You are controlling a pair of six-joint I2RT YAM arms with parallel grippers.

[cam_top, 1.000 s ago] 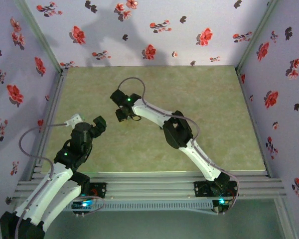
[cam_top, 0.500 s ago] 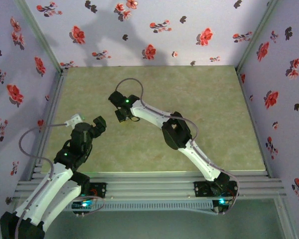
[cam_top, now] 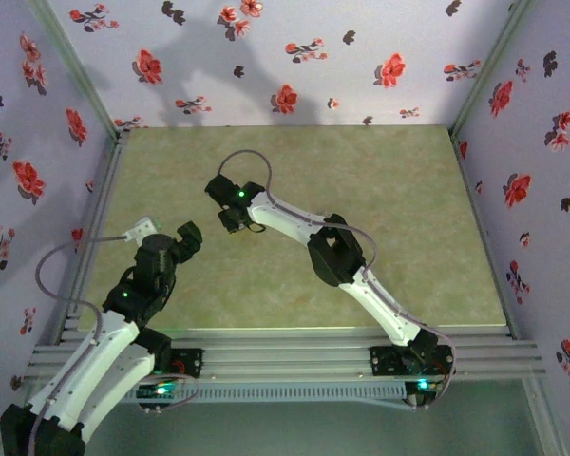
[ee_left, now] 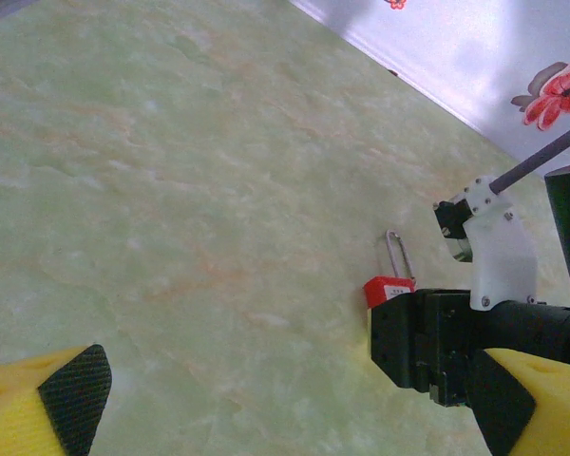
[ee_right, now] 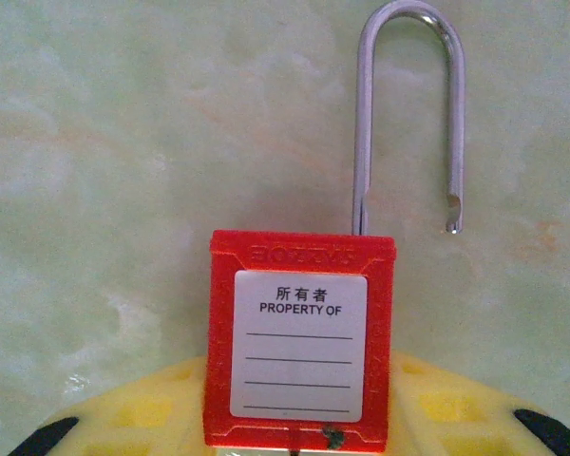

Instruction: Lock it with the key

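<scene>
My right end effector (ee_right: 294,439) sits low over the red plastic padlock with a white "PROPERTY OF" label (ee_right: 301,351). Its jaws are closed on the bottom of the lock body, with a black pad out on each side and no gap to the red plastic, so I judge the lock is gripped. I came in from the base end so the steel shackle (ee_right: 408,104) points away from me. The shackle is raised, with its free tip out of the body. The lock lies flat on the pale green marbled surface (cam_top: 408,209), left of centre, and its keyway end is hidden under my palm. My left end effector (ee_left: 285,399) hangs nearby, fully open and empty, with the padlock in its camera, presumably ready for the second hold locking needs.
</scene>
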